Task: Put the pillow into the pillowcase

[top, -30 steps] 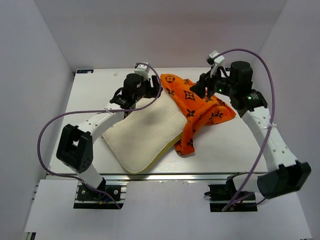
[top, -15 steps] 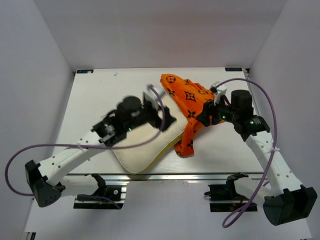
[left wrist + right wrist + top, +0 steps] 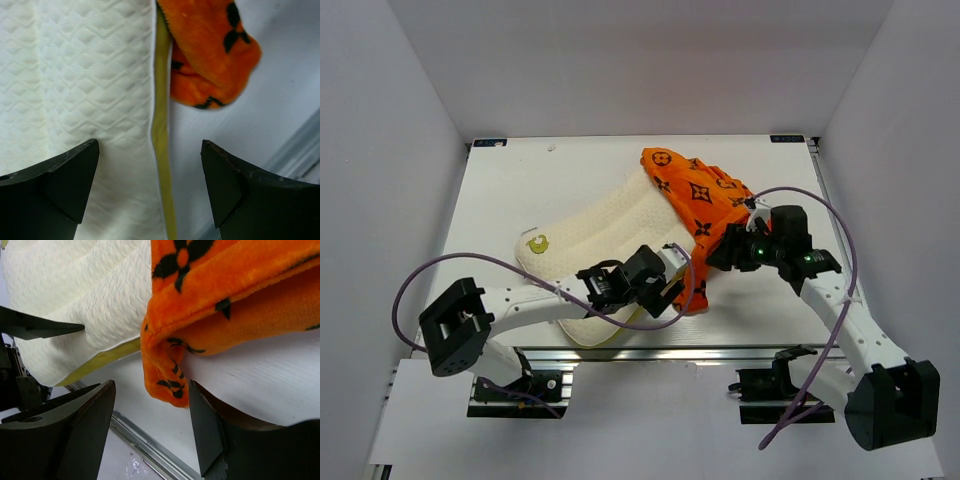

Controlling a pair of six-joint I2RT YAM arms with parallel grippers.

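When I look down from above, the pillow [image 3: 590, 225] lies slanted on the white desk [image 3: 520, 180], with its small yellow mark [image 3: 534, 242] near the left end. The orange pillowcase [image 3: 705, 205] is bunched up against the pillow's right side and touches it. The left end effector [image 3: 677, 283] sits low by the pillow's near right edge, close to the case's near tip. The right end effector [image 3: 717, 255] is at the case's right side.

In the left wrist view, the two dark fingers [image 3: 60, 175] are wide apart and hold nothing. One is over the pillow [image 3: 75, 75] and the other is over the bare desk [image 3: 280, 100]. The yellow band [image 3: 161, 125] runs between them. The orange tip of the pillowcase [image 3: 210, 50] lies just beside the band.

In the right wrist view, the fingers [image 3: 75, 430] are wide apart too and hold nothing. The lower corner of the pillowcase [image 3: 240, 290] sits just ahead of the gap, on the desk [image 3: 260, 385]. The pillow [image 3: 85, 300] is to its left.
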